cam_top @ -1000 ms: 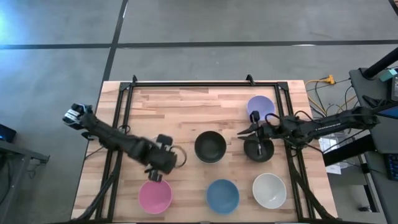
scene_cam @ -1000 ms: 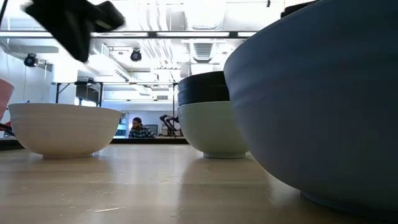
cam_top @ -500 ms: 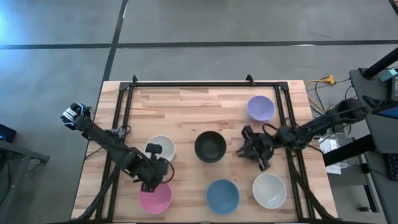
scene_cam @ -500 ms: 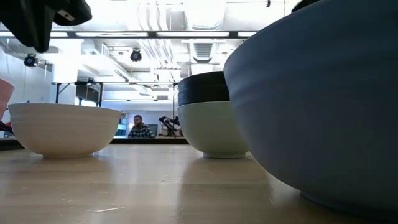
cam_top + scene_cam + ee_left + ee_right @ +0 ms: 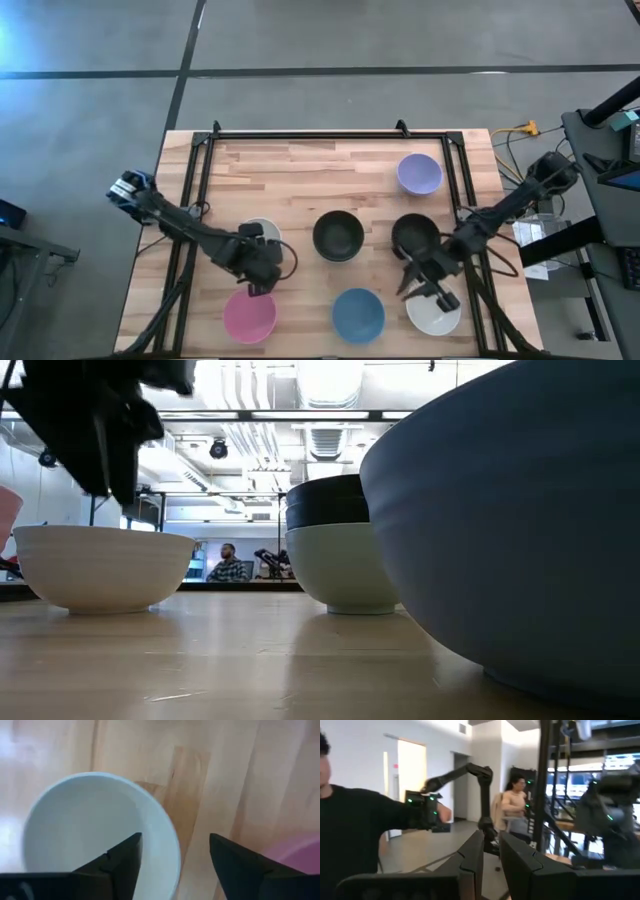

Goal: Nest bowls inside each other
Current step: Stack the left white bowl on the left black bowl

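My left gripper [image 5: 175,840] hangs open over a pale white bowl [image 5: 260,233]. One finger is above the bowl's inside and the other is outside the near rim [image 5: 167,845]. Near it sit a pink bowl [image 5: 249,316] and a blue bowl [image 5: 358,315]. A black bowl [image 5: 338,235] stands mid-table; in the low view it is nested in a pale bowl [image 5: 345,575]. Another black bowl [image 5: 415,233] and a lavender bowl [image 5: 418,173] stand on the right. My right gripper [image 5: 425,290] is shut, nothing showing between its fingers, above the far rim of a white bowl [image 5: 436,315].
A black metal frame [image 5: 205,150] runs along the table's left, far and right edges. Cables [image 5: 525,130] and equipment lie beyond the right edge. Bare wood lies across the table's far left. People and another robot arm [image 5: 465,772] show in the room beyond.
My right gripper has left the right-hand black bowl and moved toward the table's near edge, over the white bowl; the black bowl stays put. My left gripper swung toward the pink bowl, then back over the pale bowl's near rim, lower than before.
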